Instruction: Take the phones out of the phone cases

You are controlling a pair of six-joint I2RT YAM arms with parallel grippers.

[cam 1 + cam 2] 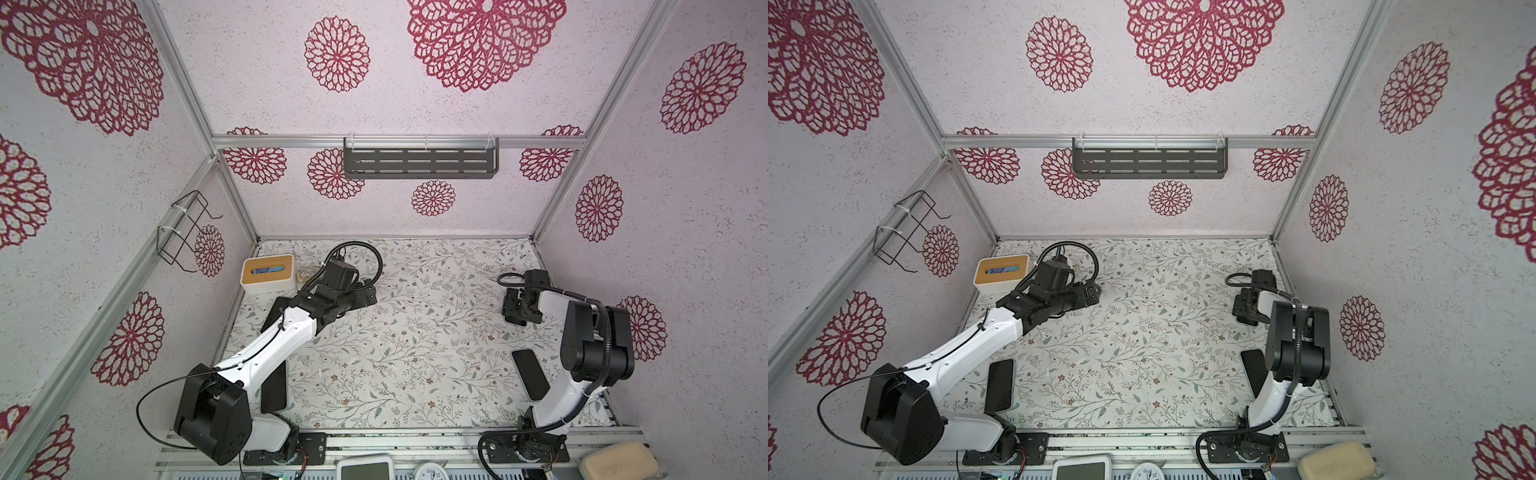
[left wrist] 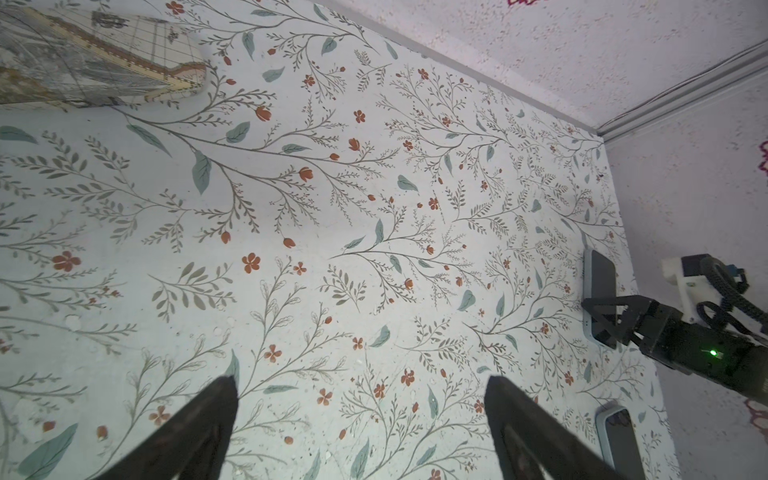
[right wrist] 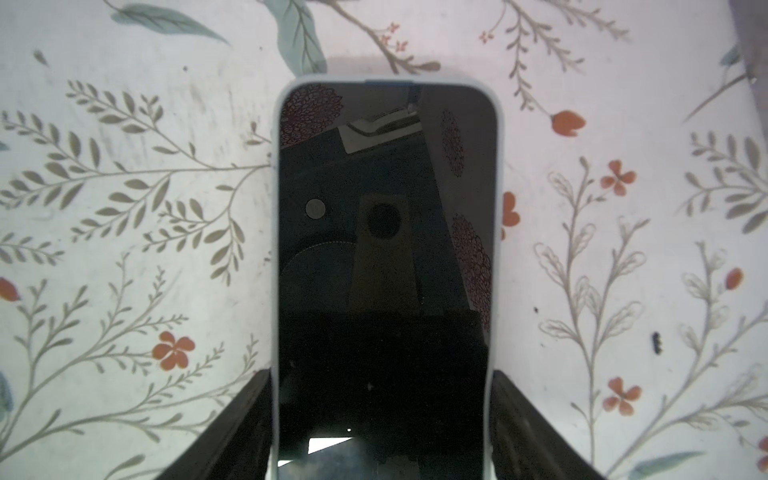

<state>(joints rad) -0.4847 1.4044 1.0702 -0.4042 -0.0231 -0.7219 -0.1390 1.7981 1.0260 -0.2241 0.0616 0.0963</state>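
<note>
Top views, both of them, show the floral table (image 1: 415, 340), which is walled in by pale panels (image 1: 374, 216) printed with red rosettes. The left arm (image 1: 270, 345) is stretched from the near left corner toward the far left. The right arm (image 1: 594, 345) is folded up along the right edge. A wood-topped tissue box (image 1: 269, 274) is set in the far left corner. A second phone (image 1: 530, 374) is laid flat near the right arm's base, and a dark flat slab (image 1: 999, 386) is seen by the left arm's base.

The phone (image 3: 386, 232) is laid screen up on the table near its right edge, farther back than the second phone. It is seated fully in the pale phone case (image 3: 274, 257). In the right wrist view the right gripper (image 3: 380, 374) is placed over one end of it, with a finger set close against each long side of the case. The case is pinched between the fingers. The left gripper (image 2: 360, 380) is held above bare table with its fingers spread wide, and nothing is held between them.
</note>
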